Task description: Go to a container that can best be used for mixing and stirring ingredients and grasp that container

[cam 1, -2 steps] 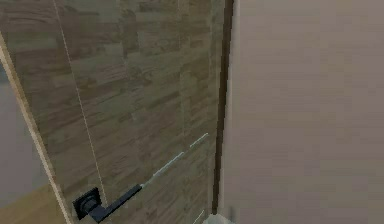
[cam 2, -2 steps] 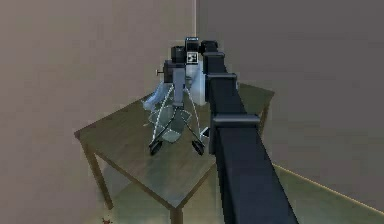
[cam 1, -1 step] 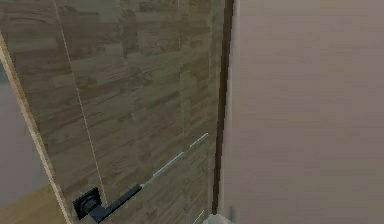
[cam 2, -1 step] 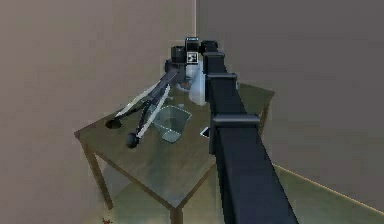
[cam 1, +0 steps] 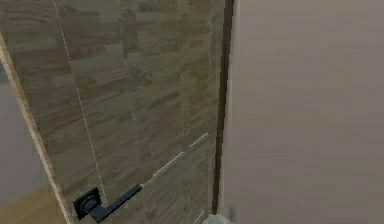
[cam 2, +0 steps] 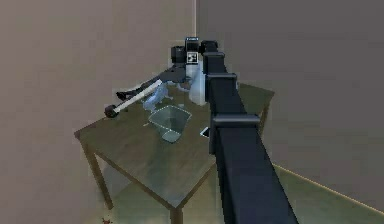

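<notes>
Ahead: faces slightly down, very near a wooden door, wall at right. Sideways: looks down along the arm onto a table in the far corner.

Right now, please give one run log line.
ahead: wooden door, wall | side: table with clear container | arm: extended to table | pincer hold: cannot tell

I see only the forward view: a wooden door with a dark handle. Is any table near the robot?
Observer: Yes, the arm side view shows a wooden table in a corner.
Operator: What stands on it?
Observer: A clear, square-sided container stands near its middle.
Operator: Is anything close to it?
Observer: The hand shows up and slightly right of it in the picture; whether it holds anything, I cannot tell.
</notes>
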Controlling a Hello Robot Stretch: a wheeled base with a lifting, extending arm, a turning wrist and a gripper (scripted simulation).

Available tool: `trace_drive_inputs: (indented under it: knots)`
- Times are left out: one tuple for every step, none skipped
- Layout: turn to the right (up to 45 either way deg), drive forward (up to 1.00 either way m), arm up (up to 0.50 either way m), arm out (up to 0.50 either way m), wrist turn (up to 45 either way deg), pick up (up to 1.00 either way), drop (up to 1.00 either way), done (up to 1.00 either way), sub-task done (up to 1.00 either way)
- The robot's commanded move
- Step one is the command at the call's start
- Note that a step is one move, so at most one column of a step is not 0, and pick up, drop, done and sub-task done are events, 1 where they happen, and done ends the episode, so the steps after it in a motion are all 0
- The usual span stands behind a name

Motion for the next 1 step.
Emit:
trace_drive_inputs:
  knots:
    - [0.0, 0.0, 0.0, 0.0, 45.0, 0.0, 0.0, 0.0, 0.0]
